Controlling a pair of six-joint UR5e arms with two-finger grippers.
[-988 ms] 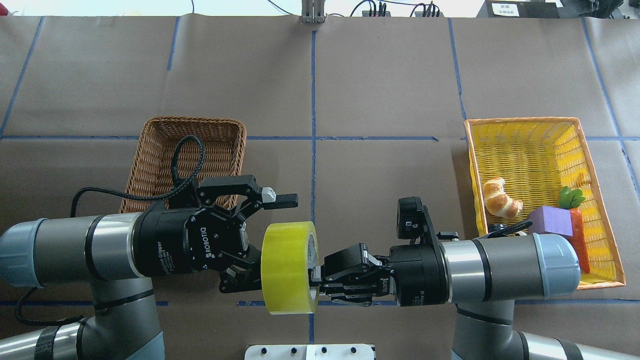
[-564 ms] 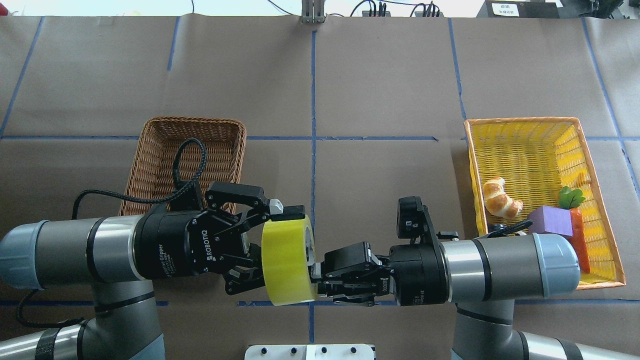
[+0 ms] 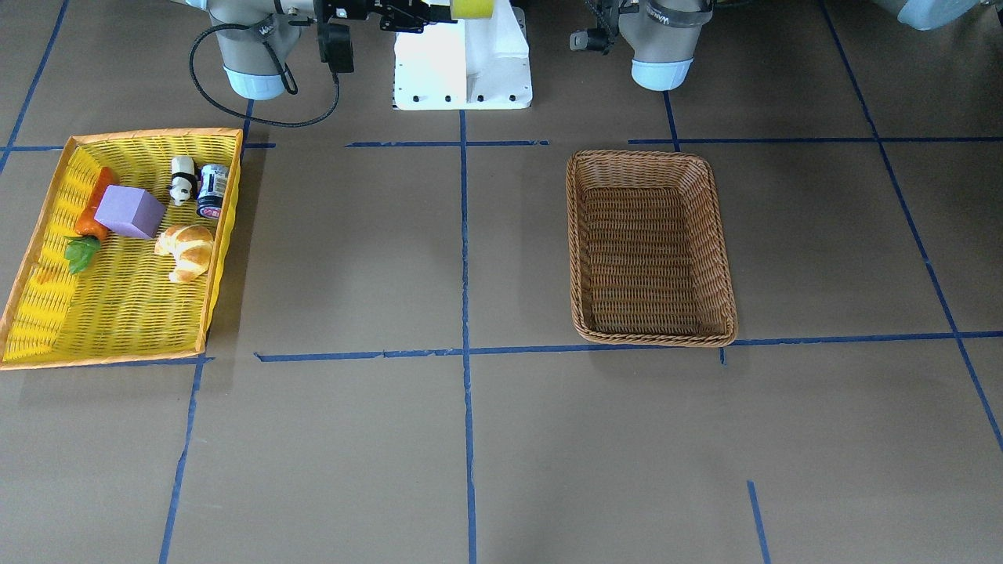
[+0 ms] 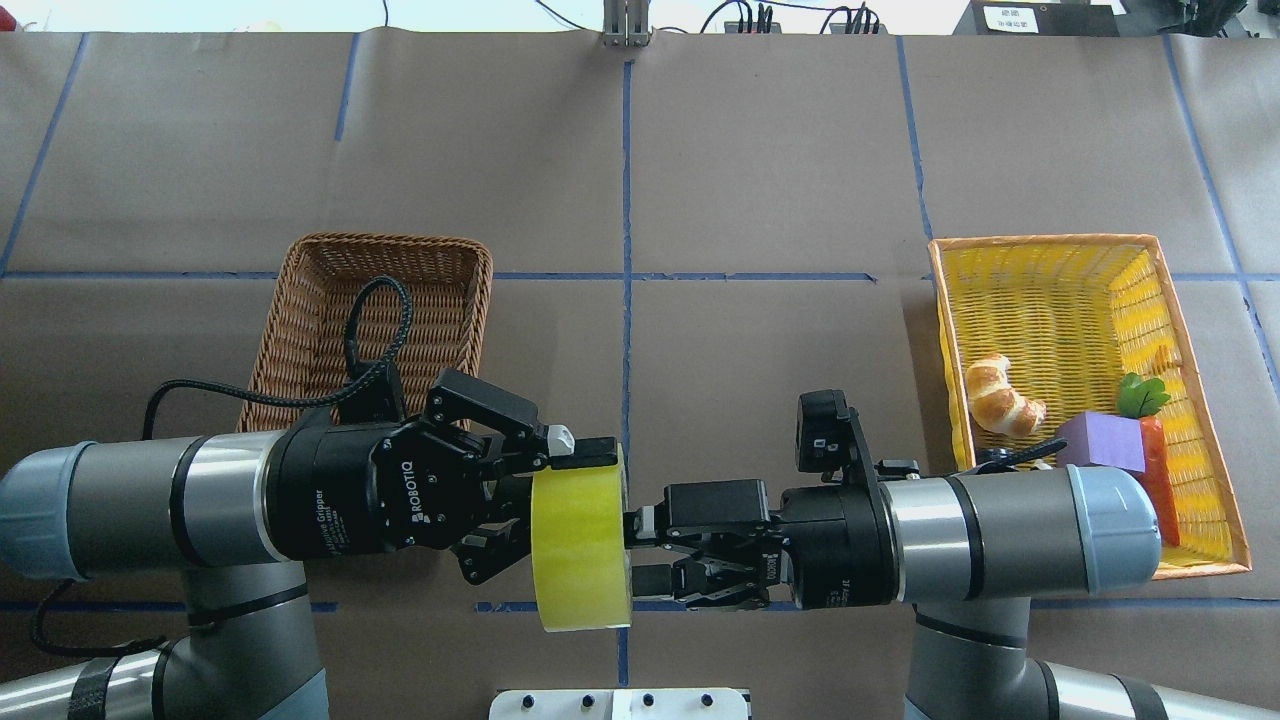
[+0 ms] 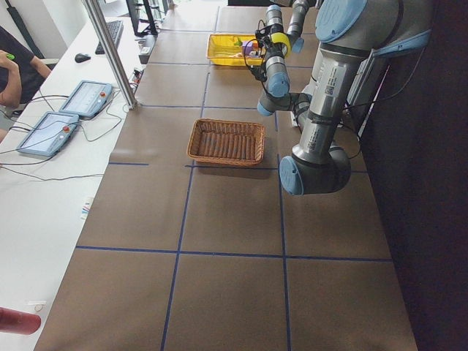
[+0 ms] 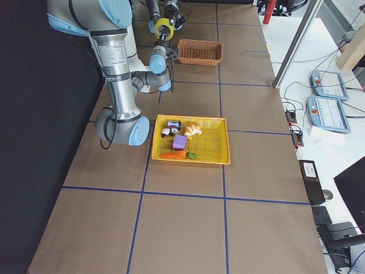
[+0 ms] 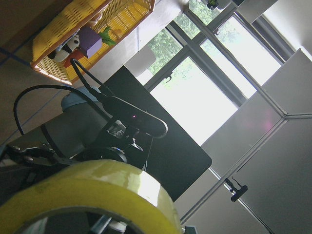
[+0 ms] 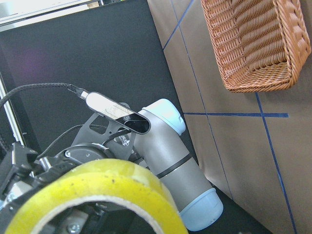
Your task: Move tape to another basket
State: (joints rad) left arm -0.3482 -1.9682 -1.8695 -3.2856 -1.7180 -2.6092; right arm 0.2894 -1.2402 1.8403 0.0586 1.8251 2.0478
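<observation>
The yellow tape (image 4: 580, 540) is held in the air between my two grippers, above the table's near edge. My left gripper (image 4: 555, 510) is shut on the tape, with one finger (image 4: 585, 452) on its far side. My right gripper (image 4: 640, 550) is open, its jaws spread just to the right of the roll. The tape fills the bottom of the left wrist view (image 7: 97, 190) and the right wrist view (image 8: 97, 190). The brown wicker basket (image 4: 390, 240) stands empty behind my left wrist and also shows in the front view (image 3: 650, 154).
A yellow woven tray (image 4: 1050, 300) at the right holds a croissant (image 4: 1000, 395), a purple cube (image 4: 1100, 443) and a carrot (image 4: 1155, 470). The front view also shows a panda toy (image 3: 182, 178) and a can (image 3: 211, 189) in it. The robot's white base (image 3: 462, 70) is between the arms.
My left gripper has closed on the tape. My right gripper, which was shut on the roll's rim, has opened. The tape has stayed about where it was.
</observation>
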